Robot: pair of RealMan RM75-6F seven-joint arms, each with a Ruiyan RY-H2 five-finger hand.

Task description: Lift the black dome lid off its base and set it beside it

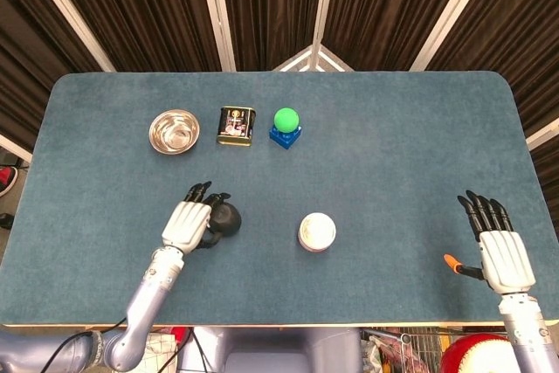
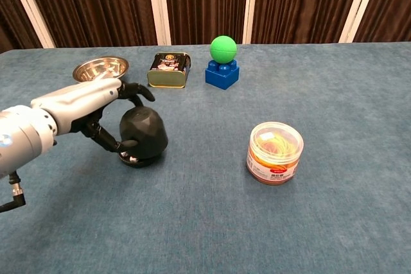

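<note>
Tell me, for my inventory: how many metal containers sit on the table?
2: a steel bowl at the far left, and a gold tin just right of it. None seems hidden.

We see a matte black dome lid [image 2: 144,131] with faceted sides, on a teal-blue worktop [image 2: 334,94]. Our left hand [image 2: 90,104] is silver-grey with black fingers [image 2: 138,91]; our right hand [image 1: 502,255] matches, plus an orange tip. Behind stand a shiny steel bowl [image 2: 101,69], a gold-and-black tin [image 2: 169,69], a green ball [image 2: 223,49] on a blue block [image 2: 221,73], and a clear tub [image 2: 275,153] with an orange label
</note>
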